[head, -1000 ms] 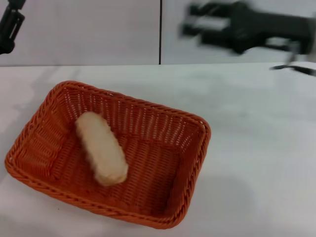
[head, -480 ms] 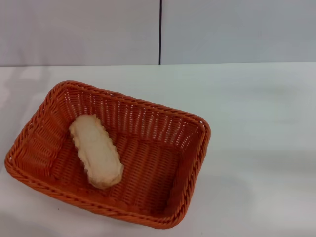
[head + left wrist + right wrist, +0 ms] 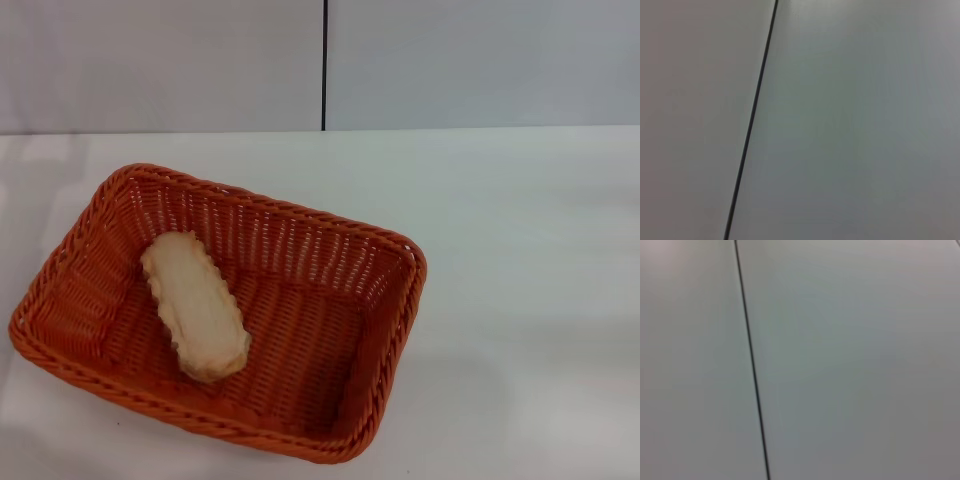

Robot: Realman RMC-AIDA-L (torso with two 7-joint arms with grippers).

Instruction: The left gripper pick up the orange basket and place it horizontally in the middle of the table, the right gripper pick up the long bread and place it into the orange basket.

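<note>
The orange basket [image 3: 330, 300] rests on the white table [image 3: 520, 250], left of centre in the head view, its long side running across and slightly skewed. Inside it, toward its left half, lies the long bread [image 3: 195, 305], pale side up, angled from far left to near centre. Neither the left gripper nor the right gripper shows in any view. Both wrist views show only a plain grey wall with a thin dark seam [image 3: 752, 120] [image 3: 751, 360].
A grey wall with a vertical dark seam [image 3: 324, 65] stands behind the table's far edge. White tabletop stretches to the right of the basket.
One second ago the right gripper was up at the far right and the left gripper at the top left corner; both have left the view. The bread shifted slightly left, then lay still.
</note>
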